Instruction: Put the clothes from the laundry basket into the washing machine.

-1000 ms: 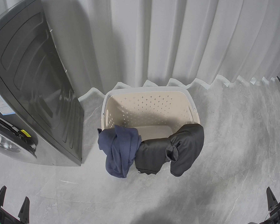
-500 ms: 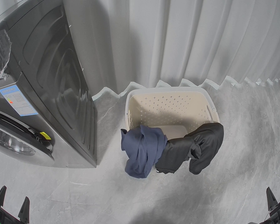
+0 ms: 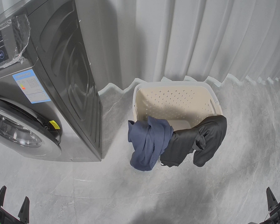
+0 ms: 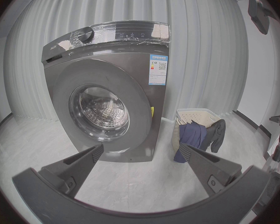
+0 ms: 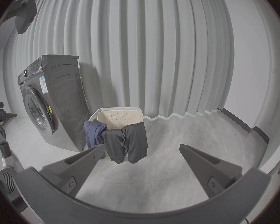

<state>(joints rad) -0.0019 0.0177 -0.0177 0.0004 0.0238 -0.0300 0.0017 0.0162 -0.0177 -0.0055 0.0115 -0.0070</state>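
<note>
The left gripper (image 4: 140, 146) and right gripper (image 5: 141, 146) are held spread and empty, the clothes (image 3: 149, 140) being draped over the basket (image 3: 177, 84) rim well ahead of the fingers (image 4: 84, 159), so a closer approach is advised before a bunched fold is pinched, and the washer (image 3: 68, 78) door, already ajar, is best opened wider first.

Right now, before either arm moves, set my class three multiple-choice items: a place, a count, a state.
1. Where does the laundry basket stand? A on the washing machine; B on the floor beside it; C inside it.
2. How many garments hang over its rim? A one; B two; C four.
3. The left gripper is: A open, empty; B shut on a garment; C shut on the basket.
Answers: B, it sits on the floor by the machine's side; B, one blue garment, one black garment; A, its jaws stand apart, empty.
</note>
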